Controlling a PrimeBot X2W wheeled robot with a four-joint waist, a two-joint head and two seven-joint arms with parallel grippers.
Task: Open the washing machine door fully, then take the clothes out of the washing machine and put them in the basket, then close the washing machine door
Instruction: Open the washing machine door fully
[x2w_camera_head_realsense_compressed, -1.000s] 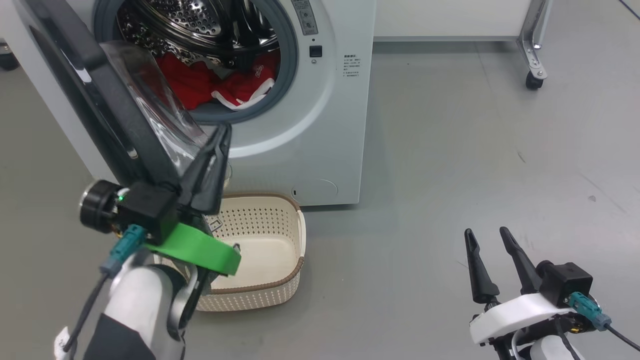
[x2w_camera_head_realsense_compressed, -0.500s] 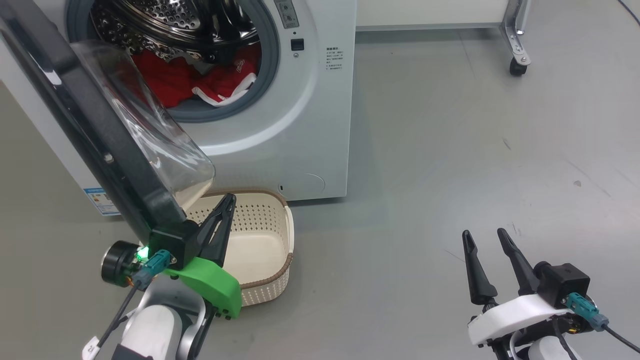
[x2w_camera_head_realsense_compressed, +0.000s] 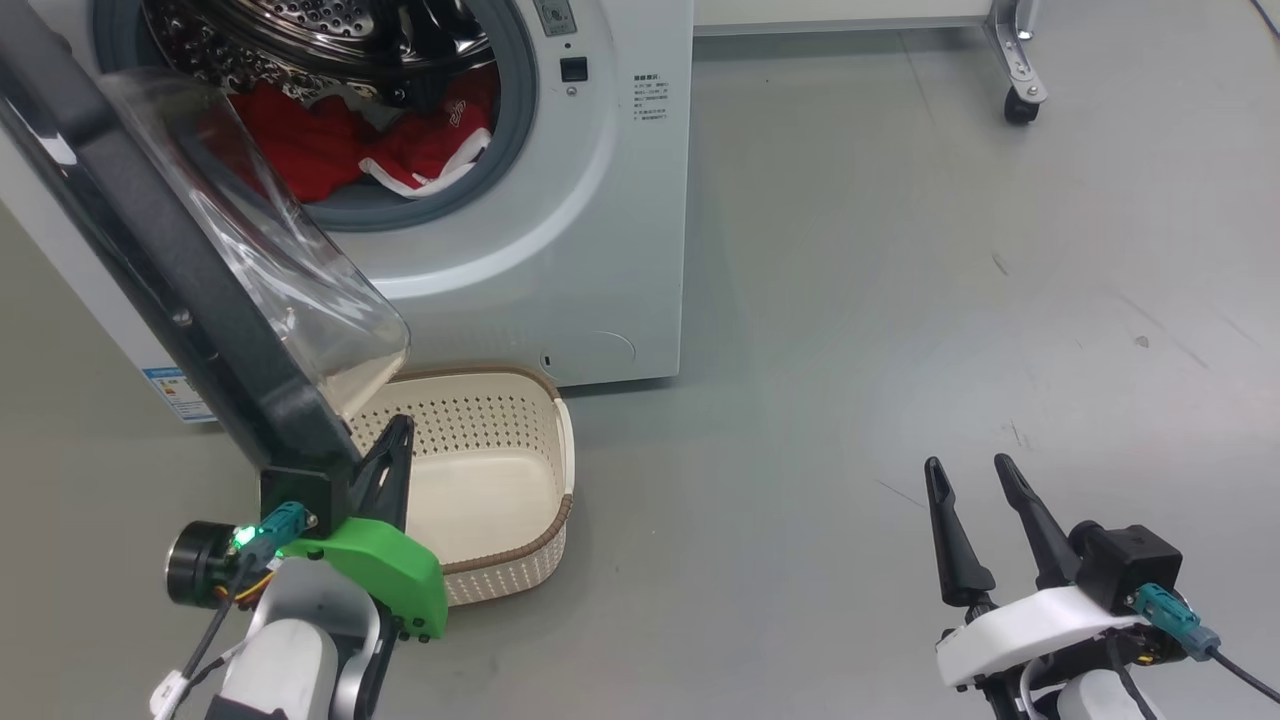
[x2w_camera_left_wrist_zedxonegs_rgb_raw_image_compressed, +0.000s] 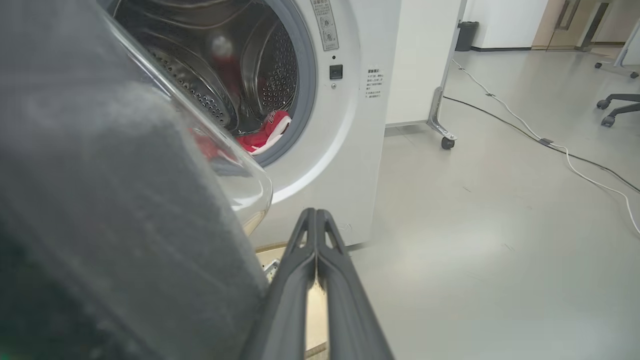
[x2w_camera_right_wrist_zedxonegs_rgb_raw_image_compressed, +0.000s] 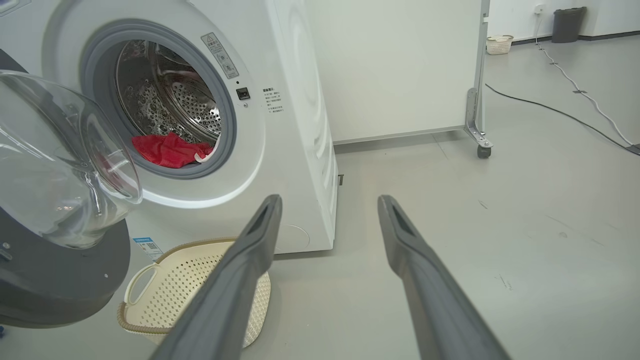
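I judge the first step done or very nearly so. The large round washing machine door (x2w_camera_head_realsense_compressed: 150, 275), a glossy black ring around a bulging clear glass bowl, stands swung well out from the big white front-loading washing machine (x2w_camera_head_realsense_compressed: 600, 250). Its lower edge is just above and beside my left gripper (x2w_camera_head_realsense_compressed: 395, 445), whose fingers are pressed together on nothing; I cannot tell whether it touches the ring. The red jersey clothes with white trim (x2w_camera_head_realsense_compressed: 300, 150) lie in the steel drum, up and ahead of that gripper, none taken out yet. The small cream perforated plastic basket with a brown rim (x2w_camera_head_realsense_compressed: 562, 440) sits empty on the floor just right of the left gripper. My right gripper (x2w_camera_head_realsense_compressed: 968, 470) hangs well apart to the right of the basket, spread wide and holding nothing. Unloading the clothes and closing the door are left.
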